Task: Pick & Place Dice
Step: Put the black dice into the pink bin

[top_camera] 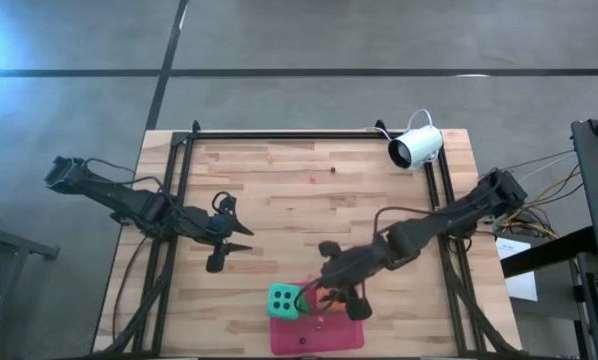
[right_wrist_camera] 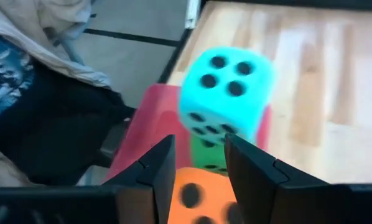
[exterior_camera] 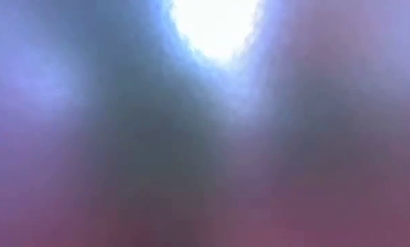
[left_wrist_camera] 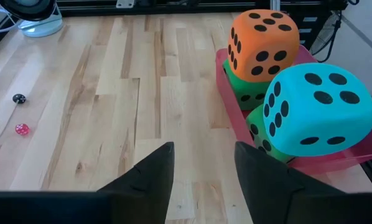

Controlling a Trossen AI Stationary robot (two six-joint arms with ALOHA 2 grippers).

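Observation:
A pink tray (top_camera: 319,337) at the table's near edge holds the dice in two stacks. The teal die (left_wrist_camera: 316,109) rests on a green die (left_wrist_camera: 260,134). The orange die (left_wrist_camera: 264,43) rests on another green die (left_wrist_camera: 248,93). My right gripper (right_wrist_camera: 198,140) hovers open just above the orange die (right_wrist_camera: 201,199), its fingers not touching it. In the high view the gripper (top_camera: 319,292) hides most of that die. My left gripper (top_camera: 247,240) stands open over bare wood left of the tray, with nothing between its fingers (left_wrist_camera: 201,149).
A white camera (top_camera: 416,147) lies at the table's far right corner. Two tiny dice, one black (left_wrist_camera: 18,98) and one pink (left_wrist_camera: 22,129), lie on the far middle of the table. A black metal frame (top_camera: 179,190) runs along the table's sides. Bare wood stretches between the arms.

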